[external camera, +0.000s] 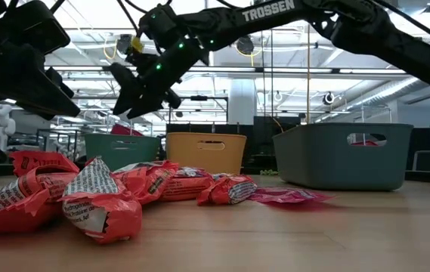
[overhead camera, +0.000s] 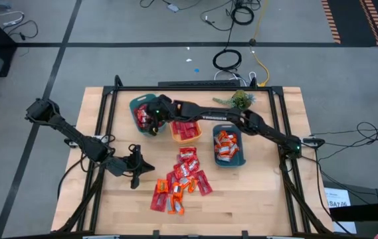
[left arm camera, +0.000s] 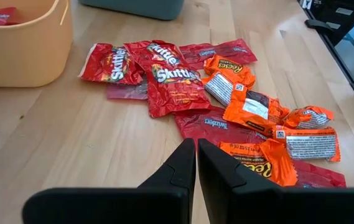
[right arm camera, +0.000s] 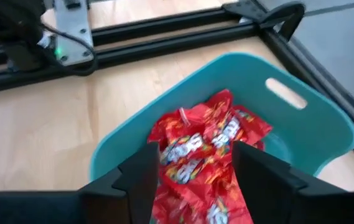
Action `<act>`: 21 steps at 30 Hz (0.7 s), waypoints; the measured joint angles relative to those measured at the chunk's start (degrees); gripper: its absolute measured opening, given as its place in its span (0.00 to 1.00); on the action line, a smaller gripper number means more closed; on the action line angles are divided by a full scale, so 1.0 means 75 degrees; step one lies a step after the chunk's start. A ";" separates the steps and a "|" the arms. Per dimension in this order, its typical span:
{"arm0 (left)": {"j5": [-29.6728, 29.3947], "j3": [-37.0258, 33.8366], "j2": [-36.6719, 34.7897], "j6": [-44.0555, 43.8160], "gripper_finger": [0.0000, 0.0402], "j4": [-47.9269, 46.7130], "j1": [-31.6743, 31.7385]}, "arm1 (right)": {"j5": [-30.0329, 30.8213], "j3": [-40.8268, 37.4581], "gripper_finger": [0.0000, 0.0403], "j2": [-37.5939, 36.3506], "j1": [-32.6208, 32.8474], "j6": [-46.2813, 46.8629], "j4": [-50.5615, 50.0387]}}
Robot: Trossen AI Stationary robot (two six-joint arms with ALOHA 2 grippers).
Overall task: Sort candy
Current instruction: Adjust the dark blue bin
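Candy in shiny red and orange wrappers (overhead camera: pixel 179 182) is partly sorted: three plastic bins hold packets, while a pile is left mid-table. Right gripper (right arm camera: pixel 192 177), fingers apart, is held over the far-left teal bin (right arm camera: pixel 301 127); left gripper (left arm camera: pixel 196 163), fingers together, is parked near the pile.

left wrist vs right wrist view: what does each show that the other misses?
Left wrist only: the loose pile on the table, Skittles packs, orange Reese's packs, a Twizzlers pack, the orange bin, and the shut left hand.
Right wrist only: the teal bin with red Skittles packs inside, below the open right hand.
Both: the wooden tabletop.
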 joint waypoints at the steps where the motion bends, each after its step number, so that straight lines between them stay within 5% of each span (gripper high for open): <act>1: 0.0000 0.0000 0.0000 0.0000 0.07 -0.0008 0.0000 | -0.0022 0.0000 0.49 -0.0038 0.0000 0.0000 -0.0094; 21: -0.0208 0.0000 0.0000 0.0146 0.07 -0.0035 0.0003 | -0.0376 0.0003 0.48 -0.1038 0.0647 -0.0409 -0.3129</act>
